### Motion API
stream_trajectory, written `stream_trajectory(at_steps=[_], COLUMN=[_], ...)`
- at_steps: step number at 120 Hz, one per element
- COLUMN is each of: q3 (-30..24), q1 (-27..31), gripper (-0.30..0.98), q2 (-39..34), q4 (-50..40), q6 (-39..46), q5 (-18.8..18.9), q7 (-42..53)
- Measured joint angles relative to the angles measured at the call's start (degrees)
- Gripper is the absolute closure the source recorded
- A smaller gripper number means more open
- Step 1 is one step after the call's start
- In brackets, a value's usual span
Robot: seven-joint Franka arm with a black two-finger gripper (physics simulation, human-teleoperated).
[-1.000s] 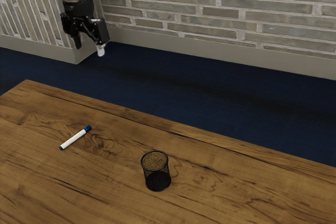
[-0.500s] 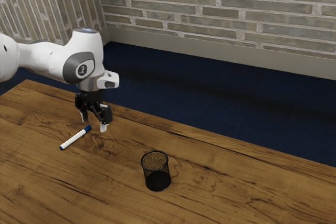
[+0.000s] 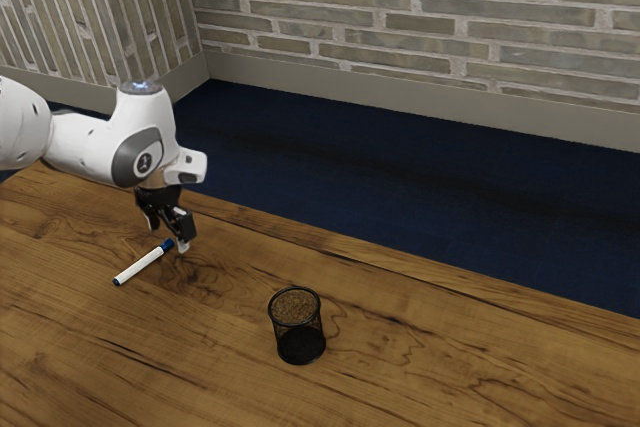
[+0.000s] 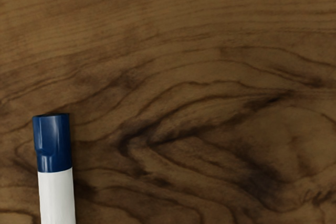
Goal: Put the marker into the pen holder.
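The marker (image 3: 142, 265) is lying flat on the table (image 3: 430, 377), toward the exterior view's left end, its blue cap (image 3: 167, 246) pointing at the far edge. It is keeping the place it was holding a moment ago; what is changing is the claw (image 3: 168, 237). Having been high beyond that edge, it is now hanging low by the cap, and since the last look it is shifting slightly toward the exterior view's left. Its fingers are standing apart, released, gripping nothing. So the approach is nearly ending, I am judging, while the grasp is still waiting.

In the wrist view the cap and part of the white barrel are showing off to one side, so the hand is probably needing to slide along toward the barrel's middle and line up before closing. Closing here would be risking a pinch on the cap end alone.

The pen holder (image 3: 299, 327) is standing upright, mouth up, nearer the table's middle, well apart from the marker. Bare wood is running between the two, leaving room for a raised carry. The far edge is passing close behind the claw, with the floor (image 3: 400, 177) beyond, so a nudge that way would be risking a roll.
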Motion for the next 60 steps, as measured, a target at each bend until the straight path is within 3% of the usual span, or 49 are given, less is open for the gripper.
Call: stream_trajectory(at_steps=[60], q3=[2.69], q1=[0.12], gripper=[0.00], q2=[0.68], q4=[-3.41], q6=[2.70], q5=[-0.19], q7=[4.76])
